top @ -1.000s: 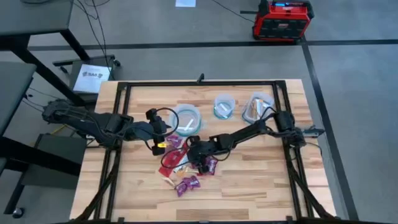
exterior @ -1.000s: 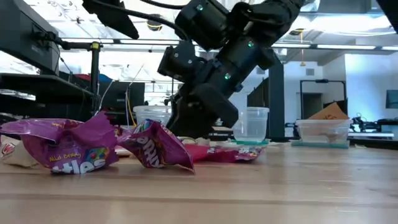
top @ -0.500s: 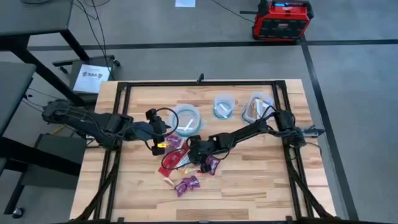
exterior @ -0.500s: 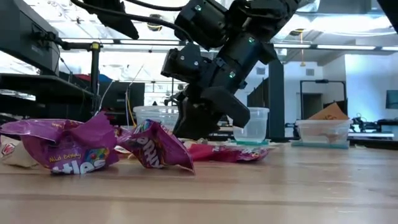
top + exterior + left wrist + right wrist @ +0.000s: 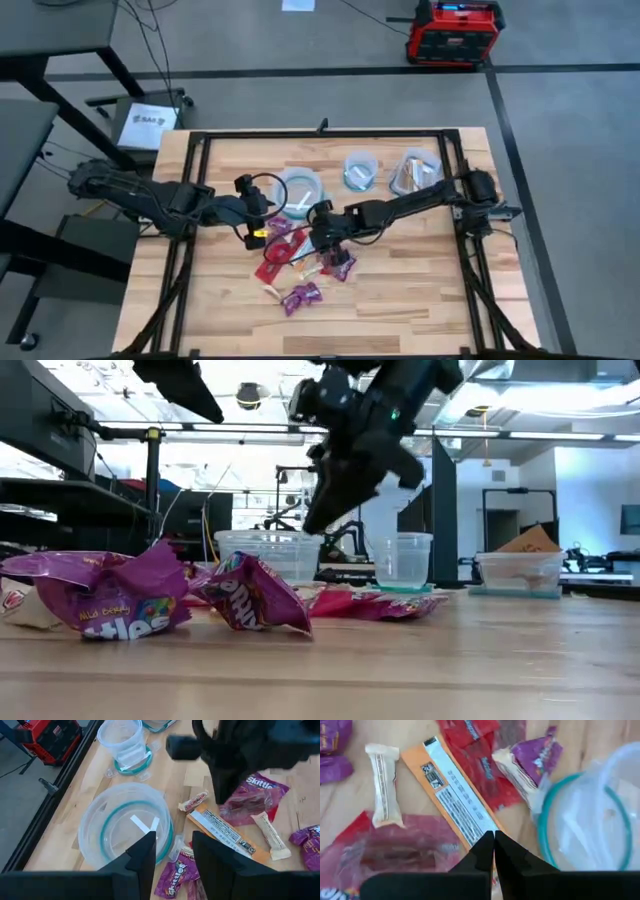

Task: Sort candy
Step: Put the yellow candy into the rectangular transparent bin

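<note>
Above the candy [image 5: 300,265] heaped mid-desk, the right tool [image 5: 322,222] hangs with fingers pressed together, holding nothing.
Likely between picks: next it must open and drop onto one wrapper. Left tool [image 5: 172,857] gapes, empty, beside the large tub [image 5: 299,191], which holds no candy; small cup [image 5: 360,170] looks empty; far tub [image 5: 414,172] contents unclear.

Purple packet [image 5: 307,836] cut off, left hand [image 5: 262,222] perhaps open
</note>
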You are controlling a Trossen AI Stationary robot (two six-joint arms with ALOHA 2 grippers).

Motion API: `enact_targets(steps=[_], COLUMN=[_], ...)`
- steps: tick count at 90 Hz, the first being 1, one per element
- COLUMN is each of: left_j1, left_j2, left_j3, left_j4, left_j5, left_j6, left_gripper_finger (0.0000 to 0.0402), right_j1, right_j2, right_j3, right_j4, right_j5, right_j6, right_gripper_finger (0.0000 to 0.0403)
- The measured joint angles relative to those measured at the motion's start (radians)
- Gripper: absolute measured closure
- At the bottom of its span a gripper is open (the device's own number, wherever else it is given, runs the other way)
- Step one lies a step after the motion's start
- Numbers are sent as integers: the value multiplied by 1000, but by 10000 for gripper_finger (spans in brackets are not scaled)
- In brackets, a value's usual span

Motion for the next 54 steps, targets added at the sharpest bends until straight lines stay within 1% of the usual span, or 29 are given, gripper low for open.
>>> enact_targets(steps=[10,16,21,30,38,54], left_j1=[0,0,0,-1,-1,-1], left_j2=[0,0,0,0,0,0], left_j3=[0,0,0,0,0,-1], left_j4=[2,0,-1,-3,-9,-25], left_j5=[0,0,0,0,1,1], left_j6=[0,0,0,1,1,0], left_gripper_finger=[288,288,288,288,288,288], right_j1=[-23,-37,-48,-59,-59,-62], right_j2=[-16,12,42,100,147,200], right_j3=[2,2,1,1,1,1], right_j4=[22,22,28,85,120,169], right_j5=[-9,-22,-47,-103,-104,-97], right_j6=[96,100,90,46,-4,-19], right_gripper_finger=[402,396,382,342,299,213])
